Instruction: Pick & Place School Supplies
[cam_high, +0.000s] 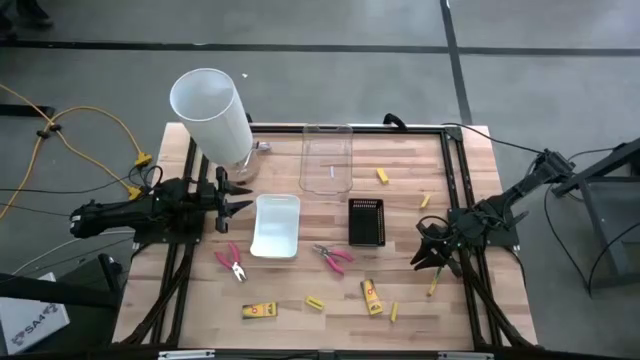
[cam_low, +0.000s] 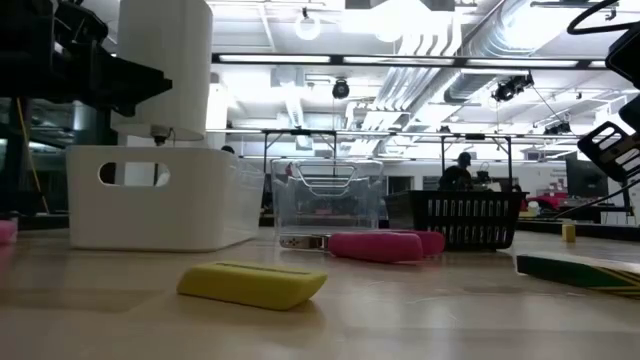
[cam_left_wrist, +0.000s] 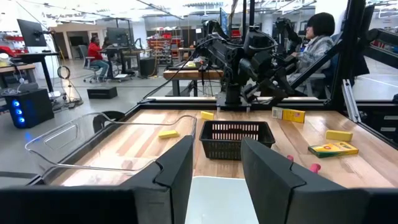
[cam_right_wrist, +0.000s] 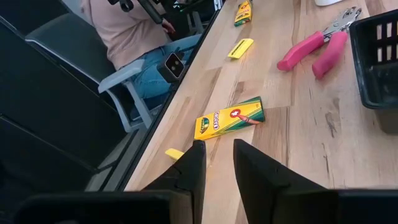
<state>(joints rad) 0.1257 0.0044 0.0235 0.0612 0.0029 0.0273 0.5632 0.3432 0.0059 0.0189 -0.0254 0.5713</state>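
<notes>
Wooden table seen from above, with both arms over its outer edges. The left gripper hangs at the table's left side, just beside the white tray and near the foot of the tall white cylinder; its fingers stand apart with nothing between them. The right gripper hangs over the right side, above bare wood near a yellow stick; its fingers show a narrow empty gap, so it grips nothing.

The supplies lie loose on the table, none in a tray. One pair of pink pliers lies just left of the white tray's near end; the second pair of pink pliers lies between the white tray and the black basket. One crayon pack lies near the front edge, and a second crayon pack lies in front of the black basket. A yellow block rests between the two packs. Further yellow pieces lie behind the black basket, beside the clear tray, at and. A seated person is visible beyond the table in the left wrist view.
</notes>
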